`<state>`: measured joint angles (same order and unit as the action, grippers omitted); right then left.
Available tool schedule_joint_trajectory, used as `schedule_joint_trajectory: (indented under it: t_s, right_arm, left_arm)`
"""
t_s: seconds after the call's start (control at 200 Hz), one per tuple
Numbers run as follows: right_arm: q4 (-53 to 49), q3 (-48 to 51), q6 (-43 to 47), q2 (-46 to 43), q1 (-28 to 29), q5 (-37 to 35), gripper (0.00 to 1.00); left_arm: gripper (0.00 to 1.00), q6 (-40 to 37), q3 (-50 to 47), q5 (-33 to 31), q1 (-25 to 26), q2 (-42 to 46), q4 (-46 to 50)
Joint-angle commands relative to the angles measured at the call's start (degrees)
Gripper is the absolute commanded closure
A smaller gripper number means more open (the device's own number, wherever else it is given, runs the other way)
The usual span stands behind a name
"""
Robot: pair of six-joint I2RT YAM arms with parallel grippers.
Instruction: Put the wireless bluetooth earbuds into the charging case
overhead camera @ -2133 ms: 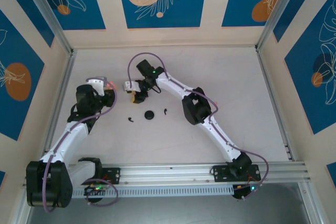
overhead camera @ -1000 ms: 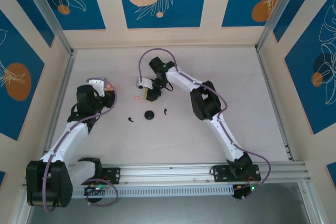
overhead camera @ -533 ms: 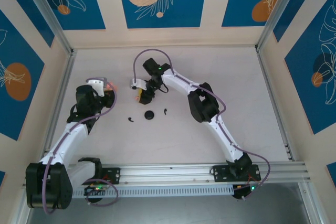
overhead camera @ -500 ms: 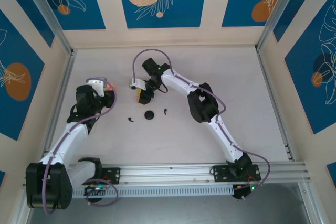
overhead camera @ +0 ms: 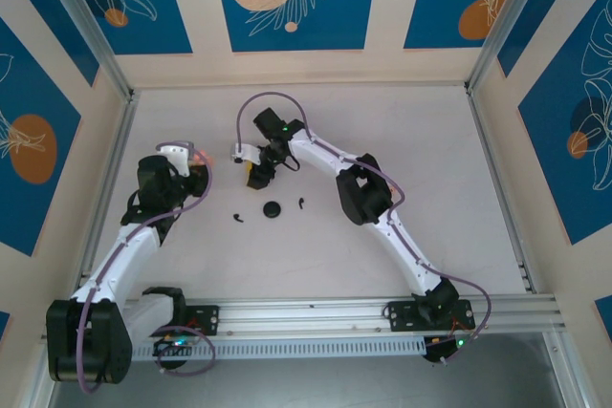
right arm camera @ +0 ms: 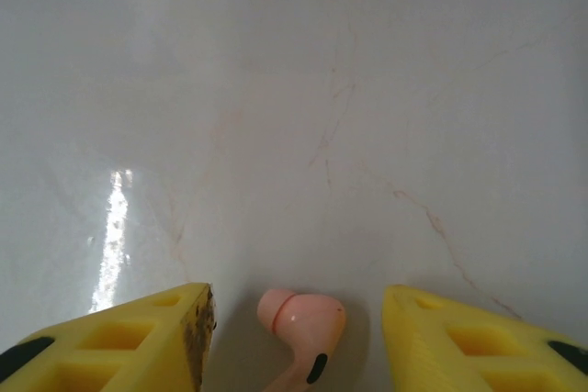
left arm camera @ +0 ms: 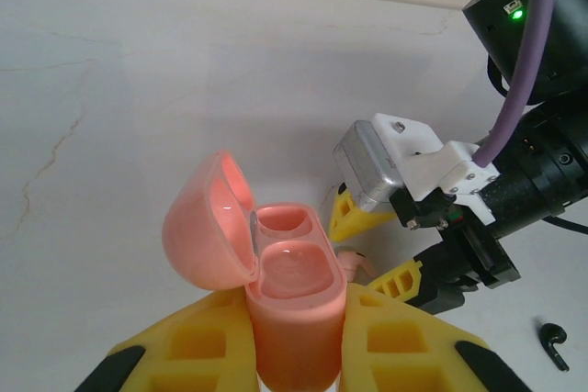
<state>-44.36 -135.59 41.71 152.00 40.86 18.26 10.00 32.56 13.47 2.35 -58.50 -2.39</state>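
My left gripper (left arm camera: 294, 323) is shut on the pink charging case (left arm camera: 289, 305), which it holds upright. The lid (left arm camera: 207, 222) is swung open to the left and both wells are bare. My right gripper (right arm camera: 296, 317) is open and low over the table. A tiny pink piece (right arm camera: 303, 323), bud-shaped with a stem and a black spot, lies between its yellow fingers (right arm camera: 156, 337), touching neither. The left wrist view shows the right gripper (left arm camera: 377, 250) just beyond the case. Two black earbuds (overhead camera: 236, 218) (overhead camera: 300, 204) lie on the table nearer the bases, apart from both grippers.
A flat black round disc (overhead camera: 273, 209) lies between the two black earbuds. One black earbud (left arm camera: 554, 341) shows at the lower right of the left wrist view. The white table (overhead camera: 411, 140) is fenced by metal rails on the left, right and front.
The right gripper has slid left over the last second and now straddles the pink piece. The left arm with the case has stayed put.
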Motion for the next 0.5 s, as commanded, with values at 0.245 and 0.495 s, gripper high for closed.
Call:
schedule_joint_trajectory:
  t_s: [0.245,0.495]
  right_arm:
    - [-3.4,-3.3,2.0,2.6,1.7,-3.3,0.62]
    - [-3.7,0.5,2.1,-0.7,1.1,-3.6,0.69]
  left_arm:
    - [0.88,-0.7,1.4,0.8,-0.9,0.6,0.2]
    - [0.89,-1.4,1.8,0.8,-0.9,0.8,1.5]
